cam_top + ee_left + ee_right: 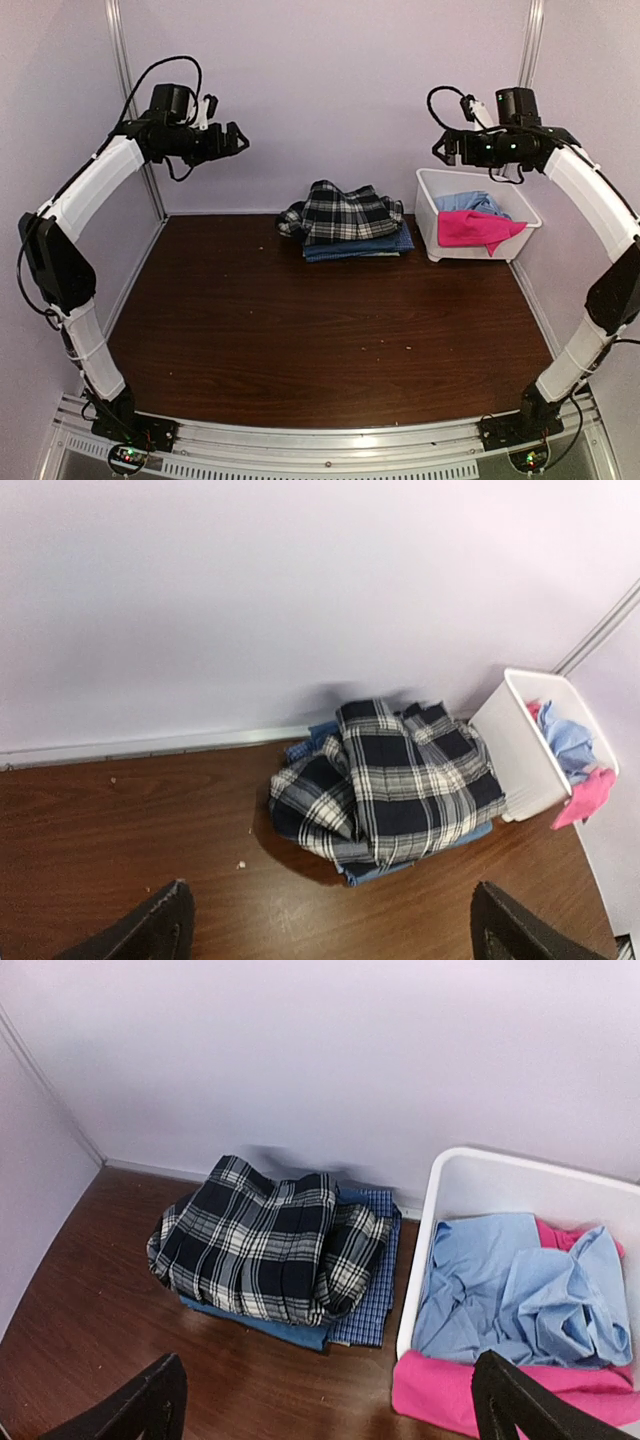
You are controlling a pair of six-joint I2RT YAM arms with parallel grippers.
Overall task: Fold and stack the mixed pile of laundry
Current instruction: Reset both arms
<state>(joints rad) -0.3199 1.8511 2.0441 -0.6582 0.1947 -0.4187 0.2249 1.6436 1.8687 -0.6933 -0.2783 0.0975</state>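
— Where is everything we have to fold?
— In two lots at the far edge of the table [300, 340]. At 12 o'clock the plaid shirt [340, 212] sits bunched on top of a blue garment [360, 248]. At 1 o'clock the white bin [429, 228] holds the pale blue piece [470, 202] and the pink piece [478, 230], which hangs over the near rim
— And our grippers?
— The left gripper [232, 140] is up at 10 o'clock and the right gripper [443, 150] at 2 o'clock, both raised well clear of the cloth. Both have their jaws spread wide and hold nothing
— How do we expect the cloth to handle?
— Light, soft and limp, we'd judge: it will sag and drag, not move as one body. We'd pinch the pink piece at its overhanging edge, where a finger can get under it. The plaid we'd take by a raised fold at its 9 o'clock side, at the risk of lifting the layer beneath too
— What can't we make out?
— How many garments are in the stack. The right wrist view shows a fine-checked blue piece [372, 1290] beside the plain one, but the plaid covers most of both. Collars, sleeves and hems are lost in the folds, and whatever lies under the pale blue piece is hidden. Our own fingertips are cut off at the lower edge of both wrist views
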